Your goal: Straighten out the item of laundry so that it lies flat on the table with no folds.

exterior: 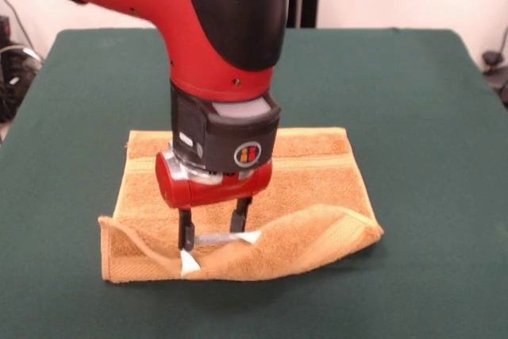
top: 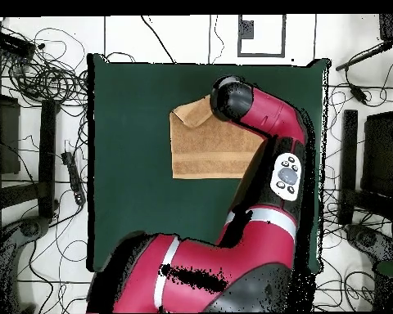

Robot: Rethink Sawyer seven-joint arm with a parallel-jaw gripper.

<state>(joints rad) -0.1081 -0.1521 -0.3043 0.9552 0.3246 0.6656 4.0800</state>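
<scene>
The item of laundry (exterior: pixel 309 184), an orange-tan towel, lies mid-table on the green table (exterior: pixel 421 109). Its near edge is folded back over itself in a raised roll (exterior: pixel 302 240), and the white tips of my gripper's fingers show at the fold. My gripper (exterior: pixel 213 234) hangs straight down over the left part of that fold. It is open, its fingertips (exterior: pixel 186 237) down at the cloth with nothing clamped between them. From overhead the towel (top: pixel 208 151) shows a turned-over corner (top: pixel 191 113), and the arm's head (top: pixel 232 98) hides the gripper.
Green table surface (top: pixel 126 163) surrounds the towel on all sides. The arm's elbow and base (top: pixel 257 237) cover the table's lower right in the overhead view. Cables and black stands (top: pixel 44 155) lie on the floor beyond the table's edges.
</scene>
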